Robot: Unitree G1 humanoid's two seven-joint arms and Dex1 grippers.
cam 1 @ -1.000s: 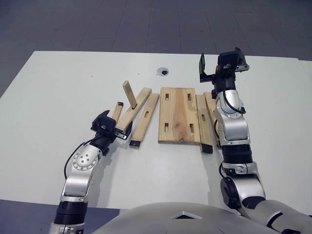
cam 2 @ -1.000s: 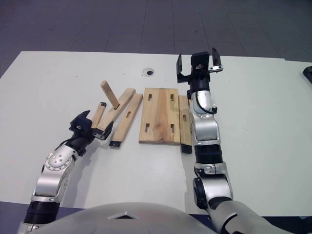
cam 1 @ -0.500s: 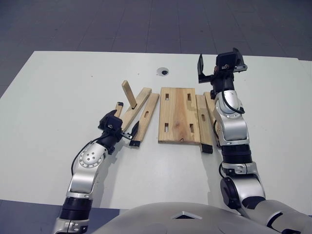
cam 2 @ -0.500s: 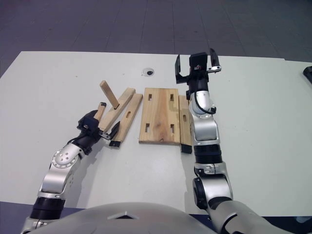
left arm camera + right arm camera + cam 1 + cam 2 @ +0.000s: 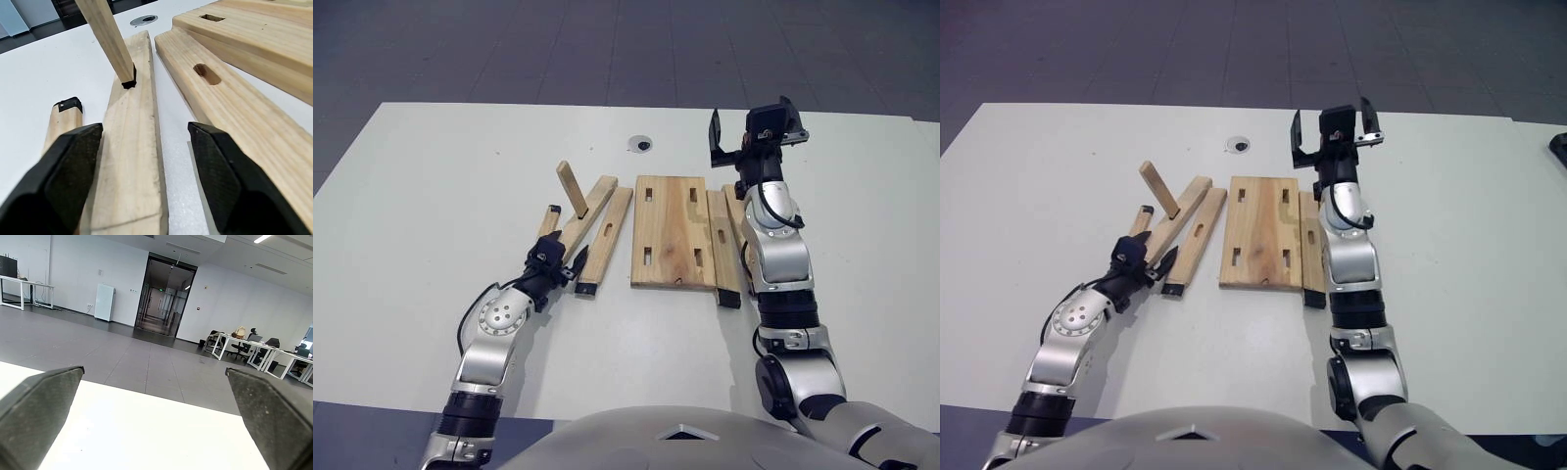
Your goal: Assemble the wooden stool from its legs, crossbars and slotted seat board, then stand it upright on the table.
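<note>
The slotted seat board lies flat mid-table. Left of it lie two legs side by side. The outer leg has a crossbar standing tilted in its slot. The inner leg shows an empty slot. A short piece lies further left. My left gripper is open at the near end of the outer leg, one finger on each side of it. Two more legs lie right of the board. My right gripper is open, raised above the board's far right corner, holding nothing.
A round cable hole sits in the white table behind the parts. Bare table surface spreads to the left, right and front of the parts.
My left gripper has moved slightly right from beside the short piece to the near end of the outer leg, now straddling it. The right arm has barely moved.
</note>
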